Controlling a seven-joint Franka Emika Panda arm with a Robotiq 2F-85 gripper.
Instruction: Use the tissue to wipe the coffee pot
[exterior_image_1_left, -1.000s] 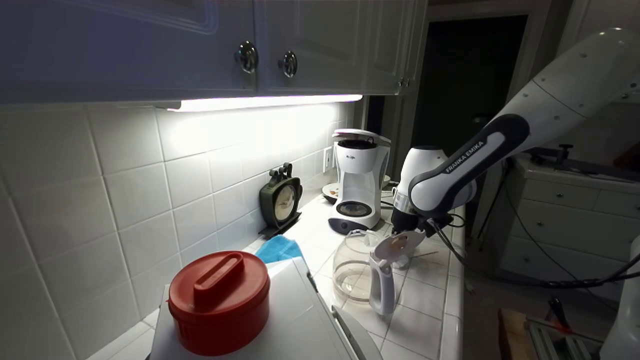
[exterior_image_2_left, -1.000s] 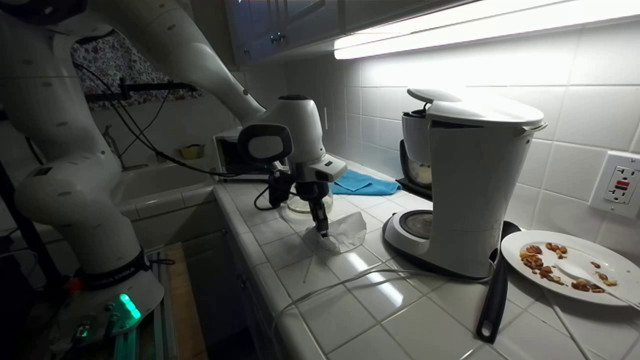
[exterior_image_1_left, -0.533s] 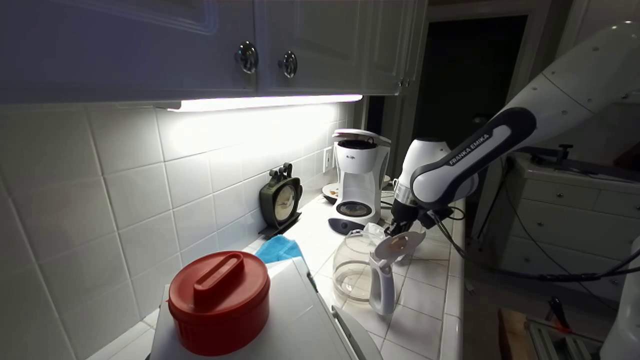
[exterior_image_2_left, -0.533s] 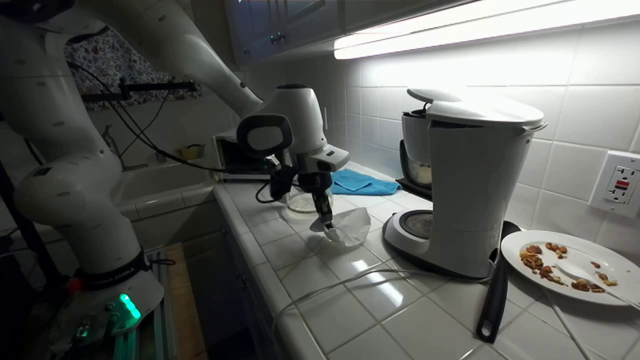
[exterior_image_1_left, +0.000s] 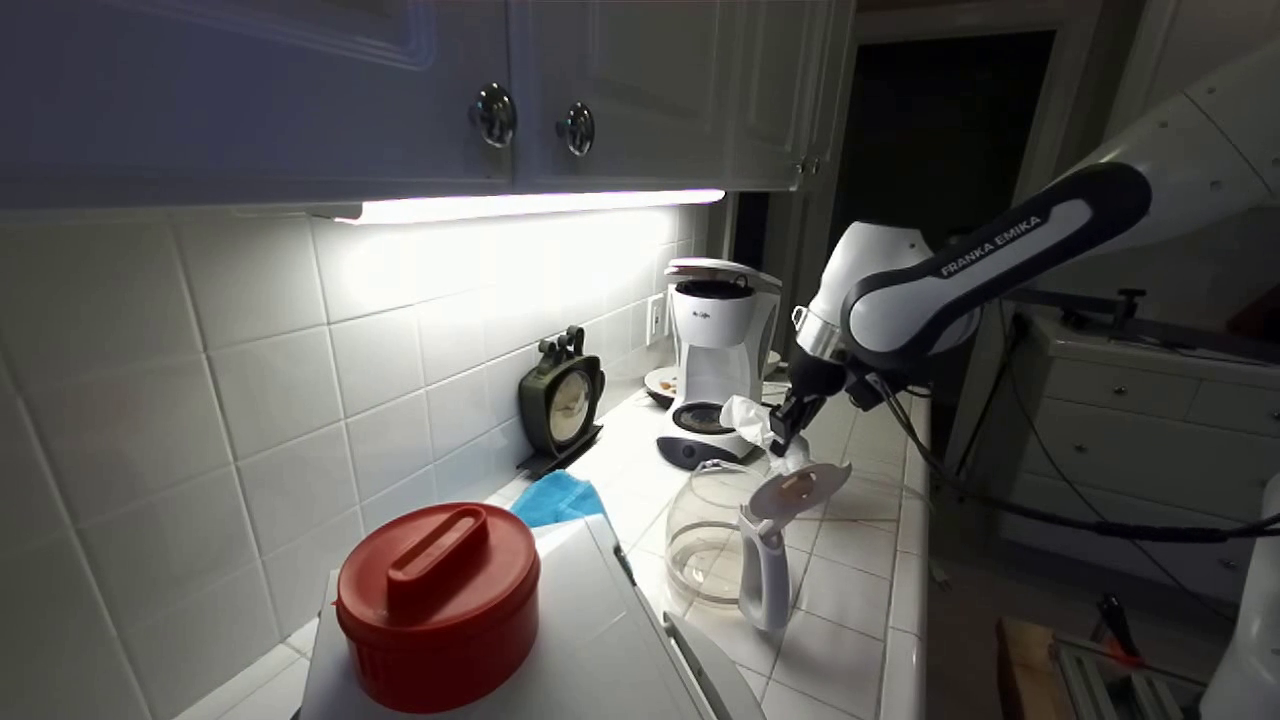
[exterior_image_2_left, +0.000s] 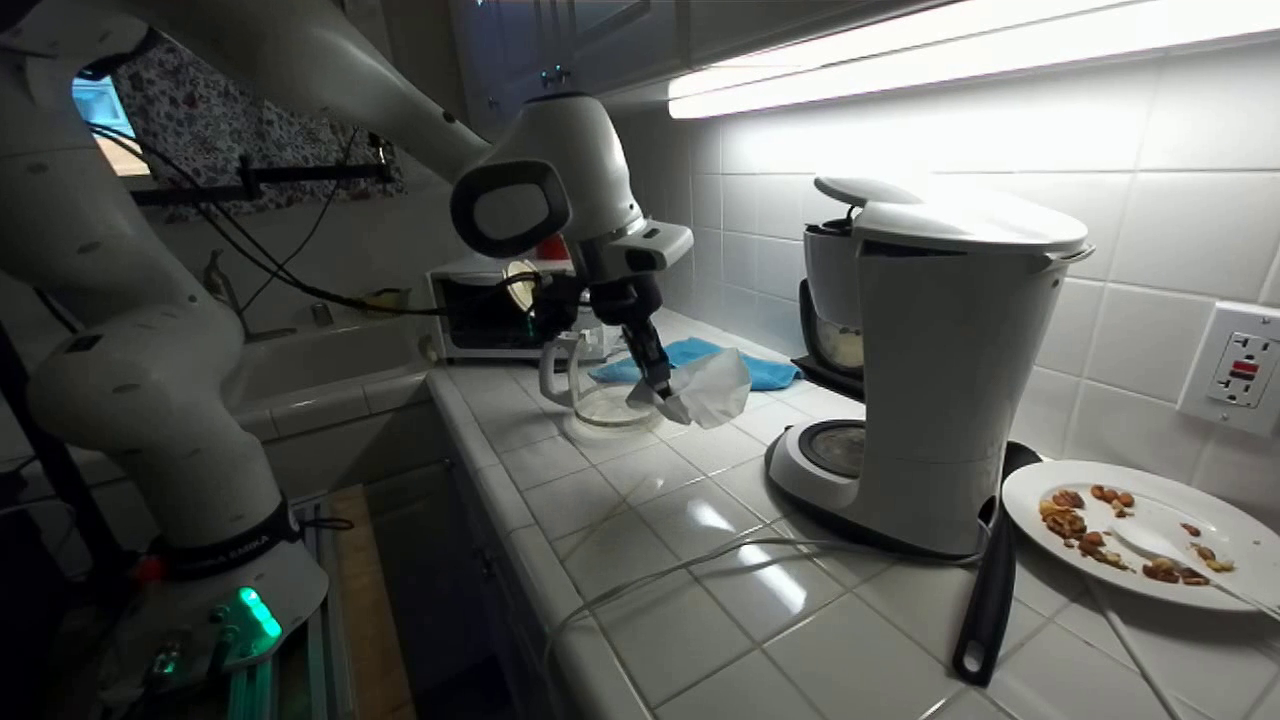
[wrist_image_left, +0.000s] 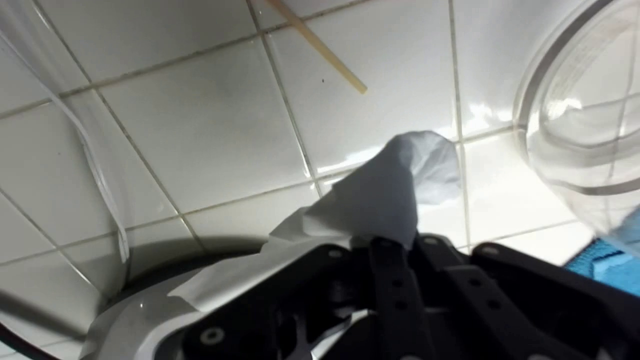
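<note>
The tissue (exterior_image_2_left: 715, 388) is pinched in your end effector (exterior_image_2_left: 662, 386), jaws nearly together, above the bench (exterior_image_2_left: 700, 620) and near the coffee pot (exterior_image_1_left: 700, 560). You can read "FRANKA EMIKA" on the arm (exterior_image_1_left: 990, 248); the logo (exterior_image_1_left: 700, 314) on the coffee machine (exterior_image_1_left: 714, 335) is too small.

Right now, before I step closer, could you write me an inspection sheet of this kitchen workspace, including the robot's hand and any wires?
Surface: white tiled counter, a thin tan stick lying on it.
Job's things: crumpled tissue held above the counter; coffee pot upright on the counter, lid raised; the two look apart in the wrist view.
Clutter: coffee machine, blue cloth, red container, plate with food bits and a spoon.
Grasping part: hand closed on the tissue.
Cables: a pale cord crosses the counter; a dark cable sags below the arm.
Surroundings: lit lamp under cabinets, wall outlet.
</note>
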